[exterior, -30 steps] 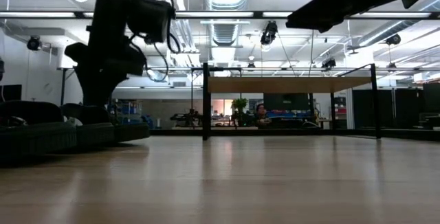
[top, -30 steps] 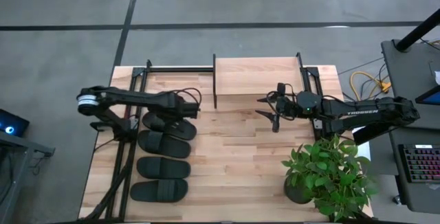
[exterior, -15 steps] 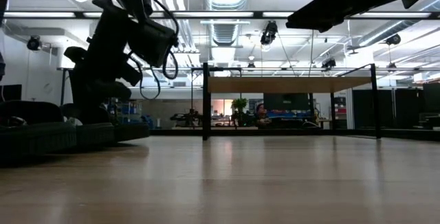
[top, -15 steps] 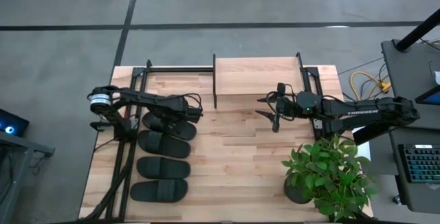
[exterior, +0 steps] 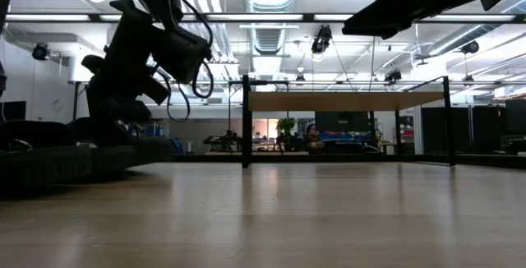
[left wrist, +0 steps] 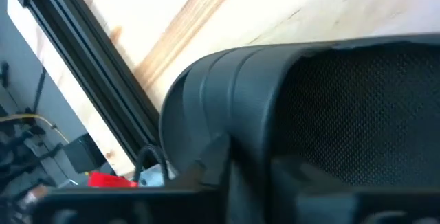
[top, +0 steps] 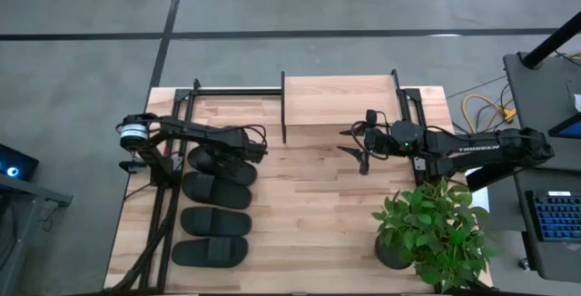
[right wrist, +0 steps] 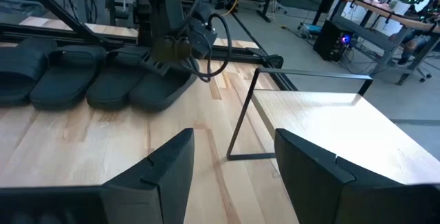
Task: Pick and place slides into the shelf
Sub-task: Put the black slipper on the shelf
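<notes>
Four matte black slides lie in a column along the left side of the desk, soles down, each crosswise with one wide strap band. The slide nearest the shelf [top: 221,162] sits partly under the left arm. Below it come the second [top: 216,190], third [top: 215,222] and fourth slide [top: 211,252], close together. The shelf [top: 338,102], a low rack with a light wood plank top and thin black side frames, stands upright at the desk's far middle edge.

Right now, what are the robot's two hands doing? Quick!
Left gripper: down on the slide nearest the shelf; closing on its strap.
Right gripper: open, empty, waiting near the shelf.
</notes>
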